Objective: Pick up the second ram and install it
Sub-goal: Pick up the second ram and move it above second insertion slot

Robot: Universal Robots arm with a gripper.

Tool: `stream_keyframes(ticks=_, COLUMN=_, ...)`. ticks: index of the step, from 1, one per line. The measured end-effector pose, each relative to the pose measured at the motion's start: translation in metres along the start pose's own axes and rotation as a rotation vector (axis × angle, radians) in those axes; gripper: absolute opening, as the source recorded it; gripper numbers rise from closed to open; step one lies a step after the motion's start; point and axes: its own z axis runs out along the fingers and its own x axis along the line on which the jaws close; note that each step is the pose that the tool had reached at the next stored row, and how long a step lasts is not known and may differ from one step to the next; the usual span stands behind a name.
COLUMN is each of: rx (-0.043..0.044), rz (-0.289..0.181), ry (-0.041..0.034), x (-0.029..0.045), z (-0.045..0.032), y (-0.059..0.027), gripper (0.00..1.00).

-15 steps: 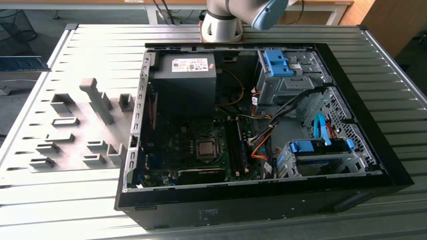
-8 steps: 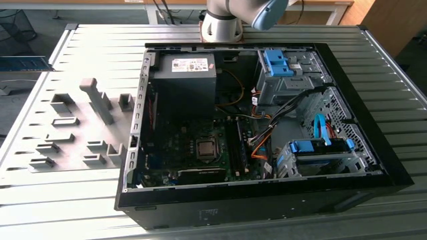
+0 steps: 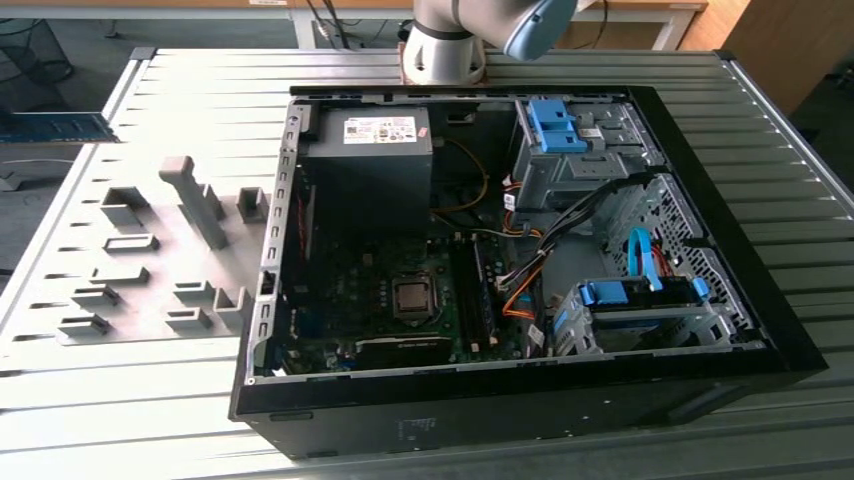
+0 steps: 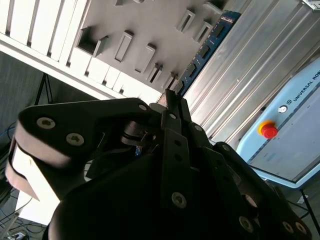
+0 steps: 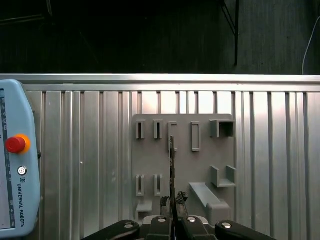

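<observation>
In the exterior view, an open case point(image 3: 534, 410) sits on the table point(image 3: 200, 90), with a grey plate point(image 3: 87, 225) at the exterior view's left of it. In the second wrist view, the tool point(image 4: 172, 97) is clamped near the middle of the ram point(image 4: 207, 47), which juts out along the plate's edge. In the first wrist view, the ram shows edge-on between the closed fingers point(image 5: 180, 200), the plate behind it and a pendant point(image 5: 15, 200) lying on the table.

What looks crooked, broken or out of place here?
Nothing stands out. The gripper holds the second ram straight, edge-on in the first wrist view, over the grey fixture plate; the open computer case sits flat on the table.
</observation>
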Motion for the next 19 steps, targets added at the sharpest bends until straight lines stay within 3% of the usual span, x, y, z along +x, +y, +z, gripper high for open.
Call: stream_keyframes(ticks=19, rx=0.0001, rz=0.0, ry=-0.0001, x=-0.0003, z=-0.0003, y=-0.0153, gripper=0.14)
